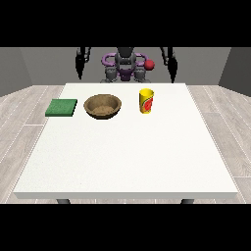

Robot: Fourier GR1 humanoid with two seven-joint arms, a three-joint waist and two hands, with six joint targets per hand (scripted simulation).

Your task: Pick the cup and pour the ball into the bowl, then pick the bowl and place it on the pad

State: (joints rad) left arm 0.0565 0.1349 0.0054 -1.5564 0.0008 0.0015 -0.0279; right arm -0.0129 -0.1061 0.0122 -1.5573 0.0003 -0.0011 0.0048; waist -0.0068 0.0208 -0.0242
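Cup (pixel 146 101), yellow, upright near table (pixel 122 157) far edge, beside wooden bowl (pixel 102 106); I judge it light, rigid, slick; I'd grasp mid-wall. Both hands (pixel 172 66) (pixel 80 63) hang off table; finger state: cannot tell.

You see a white surface (pixel 122 157), smooth and matt. On it the bowl (pixel 102 106) looks like brown wood, with a faintly mottled grain inside. The cup (pixel 146 101) is yellow with a red print and looks like smooth plastic or coated paper. The green pad (pixel 62 107) at the left looks matt and slightly rough. The floor (pixel 22 122) shows pale wood planks.
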